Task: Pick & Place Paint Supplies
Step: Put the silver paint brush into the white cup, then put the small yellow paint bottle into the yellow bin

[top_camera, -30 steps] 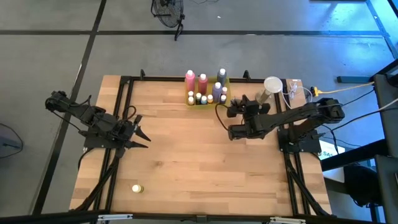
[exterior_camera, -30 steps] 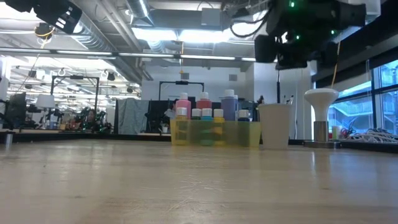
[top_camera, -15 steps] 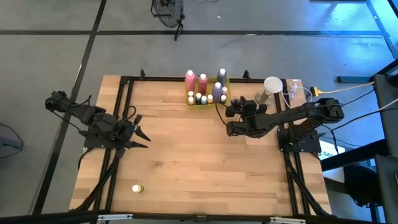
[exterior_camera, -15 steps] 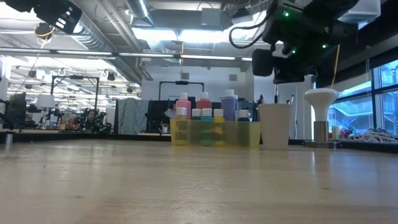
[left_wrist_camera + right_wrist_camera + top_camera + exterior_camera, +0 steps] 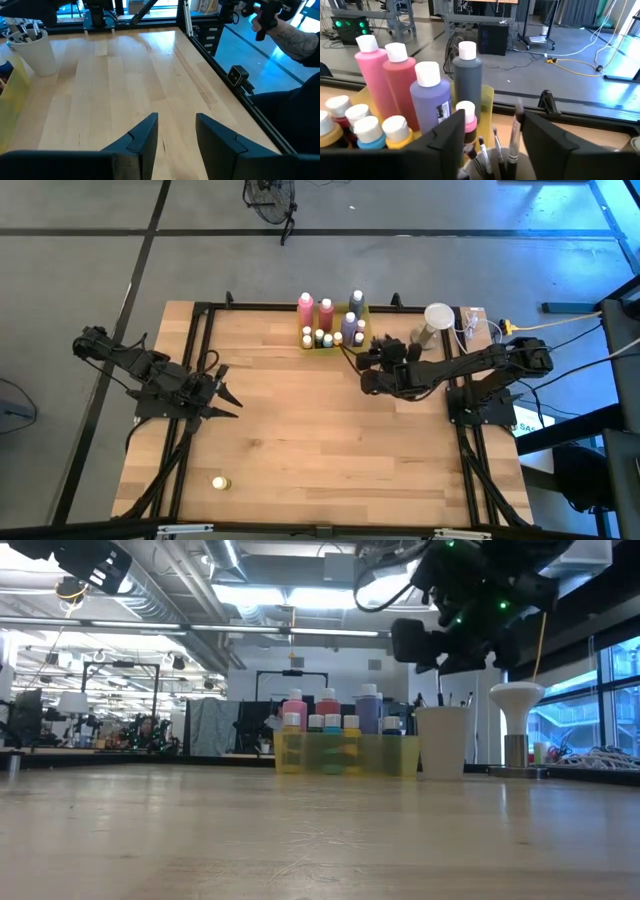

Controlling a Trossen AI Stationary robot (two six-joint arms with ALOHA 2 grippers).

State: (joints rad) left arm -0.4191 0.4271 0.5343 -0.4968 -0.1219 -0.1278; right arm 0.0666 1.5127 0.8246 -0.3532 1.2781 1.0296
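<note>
Moved: right gripper (image 5: 362, 380) has shifted toward the yellow tray (image 5: 330, 340), fingers now apart above the cup (image 5: 492, 165) of paintbrushes (image 5: 514, 132).
Meaning: a brush was probably just dropped in.
Left gripper (image 5: 172, 137): parted, empty, waiting.

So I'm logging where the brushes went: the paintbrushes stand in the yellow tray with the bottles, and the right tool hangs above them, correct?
Not quite. The paintbrushes stand in the pale cup beside the yellow tray, not in the tray with the bottles. The right wrist view shows their tips below the right tool, which does hang above them with its fingers apart.
</note>
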